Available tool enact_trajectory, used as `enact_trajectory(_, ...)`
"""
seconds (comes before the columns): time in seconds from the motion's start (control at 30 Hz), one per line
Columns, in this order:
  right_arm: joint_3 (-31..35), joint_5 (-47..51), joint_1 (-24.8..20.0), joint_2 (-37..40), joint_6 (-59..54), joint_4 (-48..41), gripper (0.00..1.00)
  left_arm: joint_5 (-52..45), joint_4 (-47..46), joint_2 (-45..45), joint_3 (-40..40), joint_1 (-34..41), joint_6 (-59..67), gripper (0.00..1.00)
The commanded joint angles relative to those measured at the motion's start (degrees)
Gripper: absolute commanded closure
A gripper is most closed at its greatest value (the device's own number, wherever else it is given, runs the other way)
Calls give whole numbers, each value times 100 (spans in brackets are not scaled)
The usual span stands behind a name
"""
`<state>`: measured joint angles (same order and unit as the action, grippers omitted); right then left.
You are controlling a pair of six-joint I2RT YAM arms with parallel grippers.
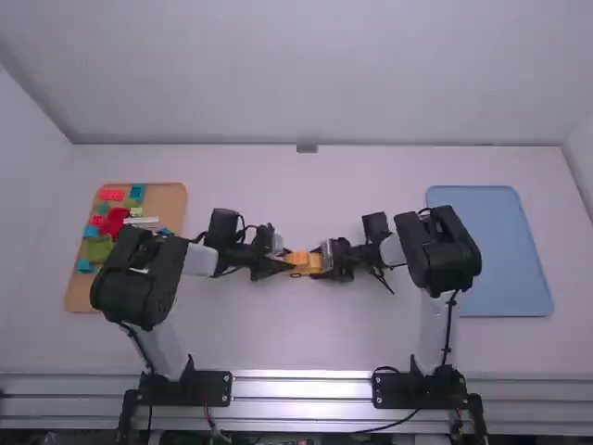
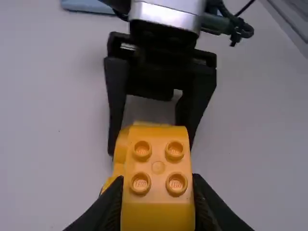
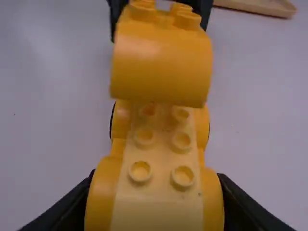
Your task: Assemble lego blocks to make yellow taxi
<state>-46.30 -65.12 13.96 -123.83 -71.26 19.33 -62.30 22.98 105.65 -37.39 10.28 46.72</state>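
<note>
Two robot arms are meeting above the middle of a white bench (image 1: 306,343), and their grippers are facing each other around two yellow toy pieces.

The left gripper (image 1: 283,265) is holding a rounded yellow block (image 2: 158,166). Its jaws are standing apart by the width of the block and are pressing on its two sides. The top of the block is showing four round studs (image 2: 142,150), and each stud is bearing small raised lettering.

The right gripper (image 1: 326,263) is holding a yellow car base (image 3: 156,207). Its jaws are closing on the sides of the base, parted by its width. The base is showing a paler strip with studs in two rows along its top, and rounded yellow parts are bulging out on both sides.

In the right wrist view, the rounded block is sitting over the end of the base farther from the right gripper. Whether the two are touching is hard to tell.

On the left side of the bench, a wooden tray (image 1: 173,199) is holding red blocks (image 1: 111,195), blue blocks (image 1: 137,191) and green blocks (image 1: 97,248), and the left arm is partly covering it. On the right side, a flat blue tray (image 1: 505,250) is lying partly behind the right arm.
</note>
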Motion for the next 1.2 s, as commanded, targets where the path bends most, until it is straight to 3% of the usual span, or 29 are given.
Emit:
enact_trajectory(0.0,-57,365,83,-101,74,-52,51,-103,-2,57,-33,17,291,98)
enact_trajectory(0.43,-57,341,118,-101,94,-57,49,343,-66,57,-59,138,291,98)
enact_trajectory(0.83,-57,345,247,-101,72,-48,48,42,297,463,-96,140,350,98)
enact_trajectory(1.17,-57,348,240,-101,74,-48,47,103,-522,748,-614,179,457,98)
